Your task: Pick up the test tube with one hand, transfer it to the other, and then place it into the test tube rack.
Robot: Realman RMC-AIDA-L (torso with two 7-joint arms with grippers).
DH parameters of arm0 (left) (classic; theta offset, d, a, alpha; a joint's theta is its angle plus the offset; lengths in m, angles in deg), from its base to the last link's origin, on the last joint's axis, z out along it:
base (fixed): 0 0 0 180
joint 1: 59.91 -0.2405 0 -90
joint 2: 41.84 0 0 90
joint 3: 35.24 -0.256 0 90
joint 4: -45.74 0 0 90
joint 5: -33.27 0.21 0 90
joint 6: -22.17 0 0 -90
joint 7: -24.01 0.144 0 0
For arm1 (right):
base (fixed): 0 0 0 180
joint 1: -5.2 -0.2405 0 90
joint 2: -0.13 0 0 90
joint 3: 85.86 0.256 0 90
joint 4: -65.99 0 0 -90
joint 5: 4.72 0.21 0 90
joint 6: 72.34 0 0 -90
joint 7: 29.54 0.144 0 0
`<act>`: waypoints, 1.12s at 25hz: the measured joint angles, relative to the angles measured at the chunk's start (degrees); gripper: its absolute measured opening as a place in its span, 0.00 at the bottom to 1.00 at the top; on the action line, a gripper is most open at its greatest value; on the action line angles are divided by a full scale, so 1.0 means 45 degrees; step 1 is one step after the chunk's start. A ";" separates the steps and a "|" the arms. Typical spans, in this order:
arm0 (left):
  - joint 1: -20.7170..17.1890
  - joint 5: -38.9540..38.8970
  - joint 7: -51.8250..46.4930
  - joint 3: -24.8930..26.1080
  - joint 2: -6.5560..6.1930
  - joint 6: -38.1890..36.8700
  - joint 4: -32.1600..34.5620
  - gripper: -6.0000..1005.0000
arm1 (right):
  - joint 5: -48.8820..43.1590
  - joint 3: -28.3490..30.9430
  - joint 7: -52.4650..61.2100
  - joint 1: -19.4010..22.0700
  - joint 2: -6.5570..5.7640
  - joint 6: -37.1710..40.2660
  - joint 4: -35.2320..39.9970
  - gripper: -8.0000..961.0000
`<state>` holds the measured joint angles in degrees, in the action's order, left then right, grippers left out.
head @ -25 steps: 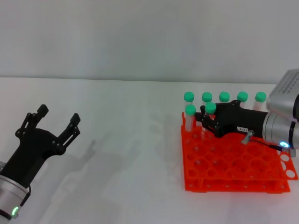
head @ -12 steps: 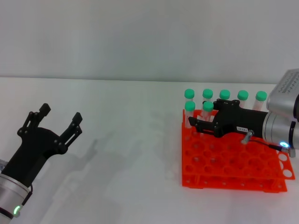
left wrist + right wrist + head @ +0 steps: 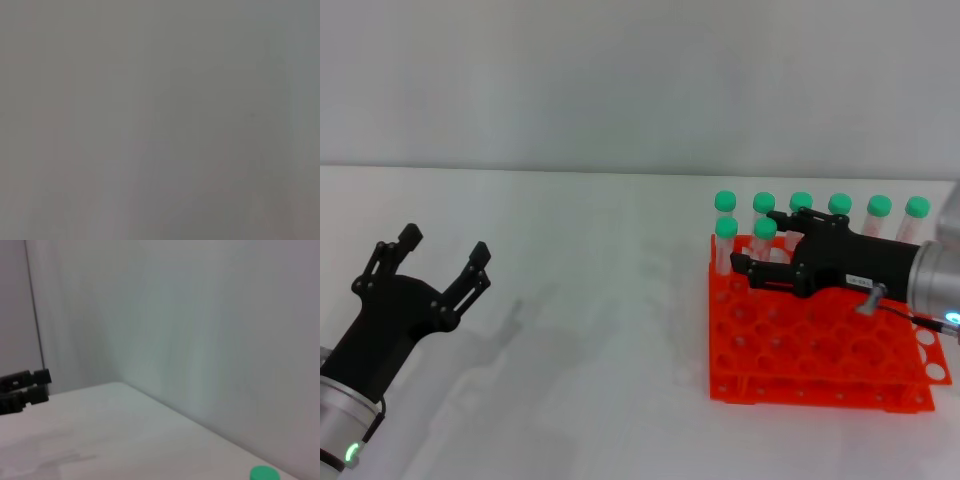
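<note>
Upright now, the test tube (image 3: pixel 764 243) stands in the test tube rack (image 3: pixel 820 350), long axis vertical, green cap on top, in the second row near the rack's far left corner. The right gripper (image 3: pixel 764 254) reaches across the rack's far edge from the right, its black fingers (image 3: pixel 752 267) spread either side of that tube with a visible gap, gripping nothing. Six other capped tubes (image 3: pixel 840 206) line the far row, and one (image 3: pixel 726 240) stands just left. The left gripper (image 3: pixel 442 262) hangs over the table's (image 3: pixel 580 300) near left part, fingers wide apart and empty.
</note>
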<state>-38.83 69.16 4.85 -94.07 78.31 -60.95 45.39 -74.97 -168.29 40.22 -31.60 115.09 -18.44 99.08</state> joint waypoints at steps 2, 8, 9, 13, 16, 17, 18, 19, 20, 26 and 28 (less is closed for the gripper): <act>-0.0031 -0.0034 0.0000 0.0023 -0.0001 0.0020 0.0000 0.88 | -0.0006 0.0356 0.0078 0.0294 -0.0028 0.0558 0.0216 0.89; 0.0006 -0.0308 0.0000 0.0047 -0.0016 0.0071 0.0000 0.88 | -0.0032 0.3095 -0.0297 0.1420 -0.0020 0.2878 0.0354 0.89; 0.0019 -0.0399 0.0000 0.0051 -0.0016 0.0072 0.0000 0.88 | -0.0016 0.3753 -0.0523 0.1650 0.0010 0.3037 0.0355 0.89; 0.0036 -0.0786 0.0000 0.0046 -0.0010 0.0083 0.0000 0.88 | 0.0907 0.5494 -0.2270 0.2358 0.0138 0.3133 -0.0192 0.89; 0.0003 -0.1435 -0.0019 0.0048 -0.0002 0.0096 -0.0001 0.88 | 0.3263 0.5972 -0.4854 0.2614 0.0129 0.3170 -0.1575 0.89; 0.0003 -0.1435 -0.0019 0.0048 -0.0002 0.0096 -0.0001 0.88 | 0.4229 0.6050 -0.5823 0.2646 0.0134 0.3173 -0.2093 0.89; -0.0011 -0.1728 -0.0067 0.0048 0.0007 0.0078 -0.0043 0.88 | 0.5270 0.6077 -0.6754 0.2659 0.0147 0.3202 -0.2673 0.89; -0.0012 -0.2080 -0.0138 0.0047 0.0020 0.0047 -0.0119 0.88 | 0.6282 0.6089 -0.7654 0.2667 0.0167 0.3258 -0.3211 0.89; 0.0008 -0.2304 -0.0196 0.0048 0.0032 0.0034 -0.0192 0.88 | 0.7096 0.6090 -0.8274 0.2655 0.0174 0.3310 -0.3691 0.89; 0.0253 -0.2986 -0.0875 0.0048 -0.0017 0.0246 -0.0491 0.88 | 0.9198 0.6106 -0.9667 0.2551 0.0177 0.2747 -0.5090 0.88; 0.0258 -0.3039 -0.0936 0.0047 -0.0017 0.0246 -0.0493 0.88 | 0.9353 0.6109 -0.9674 0.2551 0.0182 0.2546 -0.5150 0.88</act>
<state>-37.67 55.48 0.64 -93.86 78.23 -59.85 43.17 -32.88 -140.80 -3.32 -20.12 115.92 -6.99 75.91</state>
